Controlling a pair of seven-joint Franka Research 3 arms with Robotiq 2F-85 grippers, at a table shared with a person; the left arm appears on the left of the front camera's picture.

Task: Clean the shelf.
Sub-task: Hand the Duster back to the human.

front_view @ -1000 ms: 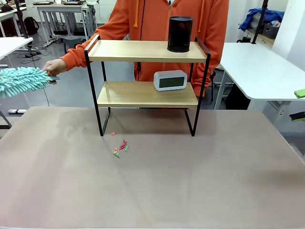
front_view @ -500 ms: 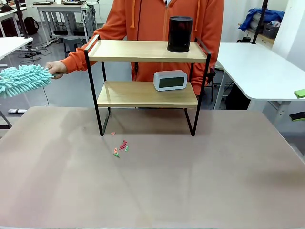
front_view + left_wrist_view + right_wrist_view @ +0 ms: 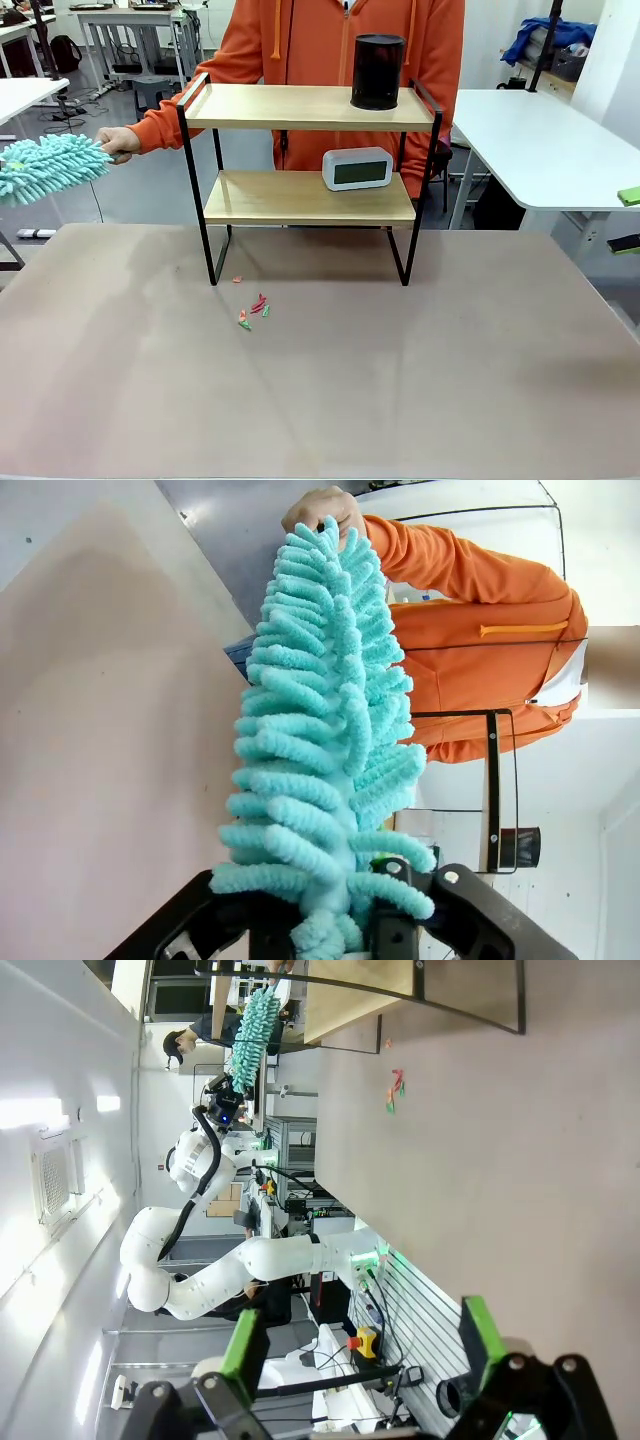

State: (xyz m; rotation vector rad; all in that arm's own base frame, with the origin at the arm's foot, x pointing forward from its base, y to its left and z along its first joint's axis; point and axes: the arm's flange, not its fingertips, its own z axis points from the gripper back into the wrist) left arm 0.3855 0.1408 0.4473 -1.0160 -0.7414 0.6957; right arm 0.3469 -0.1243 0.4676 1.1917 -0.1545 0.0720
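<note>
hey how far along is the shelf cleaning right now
Nearly done. In hand: the teal duster is mid-handover, the person's hand on one end and its other end between the left gripper fingers, which look spread. Done: both boards of the shelf are dusted, the black cylinder and clock sit on them, and coloured scraps lie on the table.
</note>
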